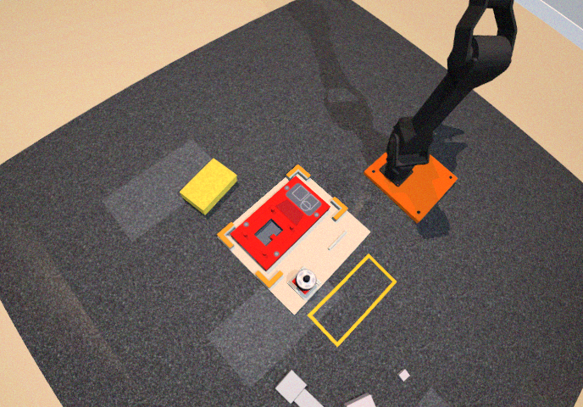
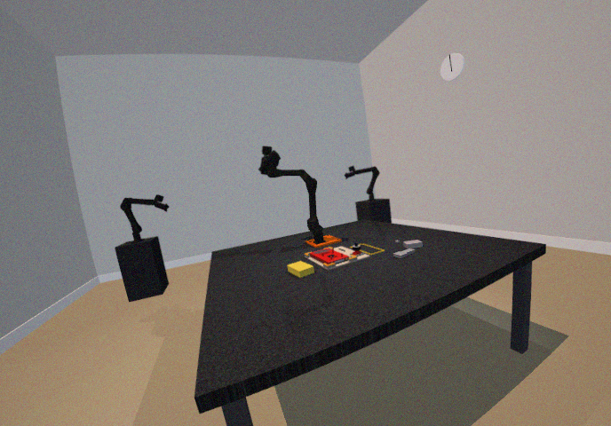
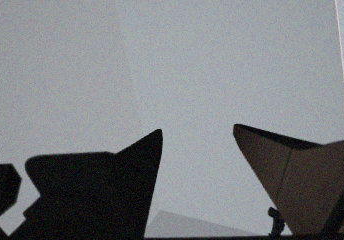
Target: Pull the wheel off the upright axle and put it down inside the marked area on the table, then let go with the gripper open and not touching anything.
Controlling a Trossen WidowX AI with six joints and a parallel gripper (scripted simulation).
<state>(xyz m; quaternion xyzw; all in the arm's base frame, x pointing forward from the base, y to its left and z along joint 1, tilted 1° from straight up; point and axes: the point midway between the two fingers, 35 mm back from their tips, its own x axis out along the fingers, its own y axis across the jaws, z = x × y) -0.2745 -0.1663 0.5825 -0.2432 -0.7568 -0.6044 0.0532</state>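
While the wheel (image 1: 305, 277) sits on its axle beside the yellow-marked area (image 1: 352, 299), the tool (image 3: 198, 145), partly open and empty, faces the wall; approach comes next, descending over the wheel.
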